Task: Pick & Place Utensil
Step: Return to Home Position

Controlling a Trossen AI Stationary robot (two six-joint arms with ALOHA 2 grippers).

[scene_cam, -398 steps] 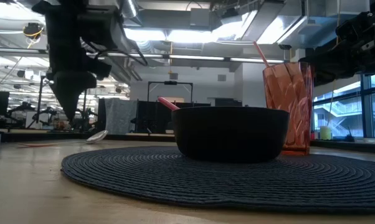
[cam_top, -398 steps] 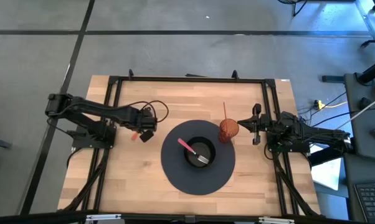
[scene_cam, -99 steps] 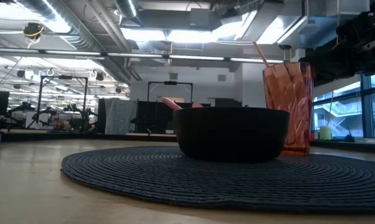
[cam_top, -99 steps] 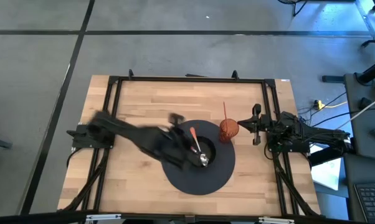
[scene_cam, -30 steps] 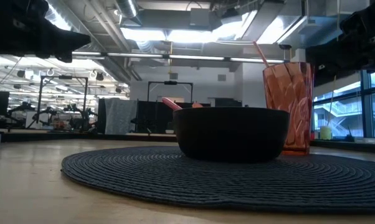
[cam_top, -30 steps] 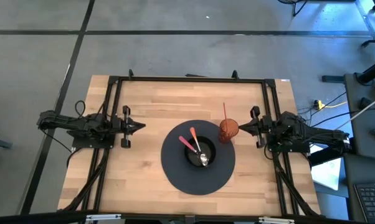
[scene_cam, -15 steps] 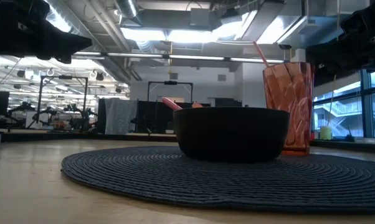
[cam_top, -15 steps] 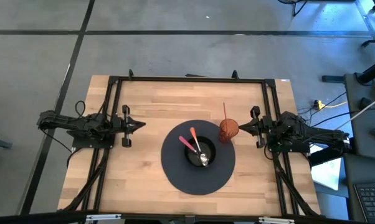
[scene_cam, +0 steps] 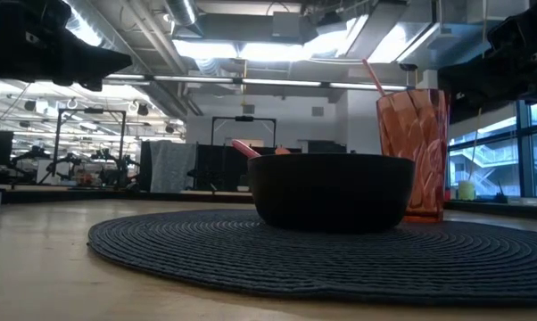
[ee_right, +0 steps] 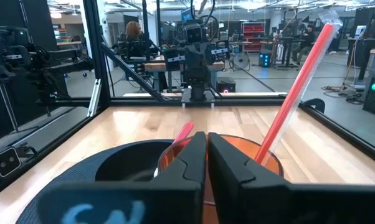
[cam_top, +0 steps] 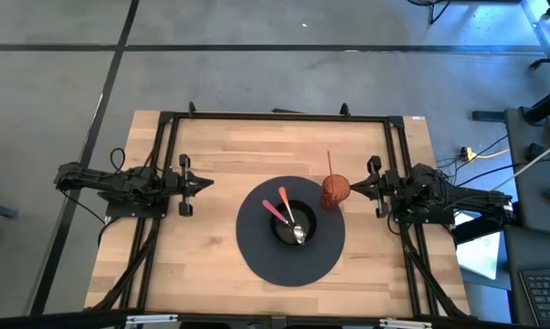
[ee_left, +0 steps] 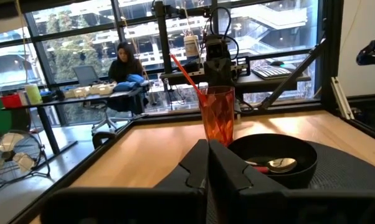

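Observation:
A black bowl (cam_top: 291, 226) stands on a round dark placemat (cam_top: 257, 256) at the table's middle. Two utensils lie in it: a pink-handled one (cam_top: 273, 209) and an orange-handled spoon (cam_top: 285, 203), both with their handles leaning on the bowl's far-left rim. The spoon's metal end (ee_left: 281, 165) shows in the left wrist view. My left gripper (cam_top: 205, 184) hovers shut and level to the left of the mat, pointing at the bowl. My right gripper (cam_top: 353, 185) hovers shut and level just right of an orange cup (cam_top: 335, 190).
The orange cup (scene_cam: 413, 152) with a red straw (ee_right: 298, 84) stands on the mat's far right edge, close in front of my right fingers. Black frame rails (cam_top: 275, 117) run round the table. Bare wood lies to the left of and behind the mat.

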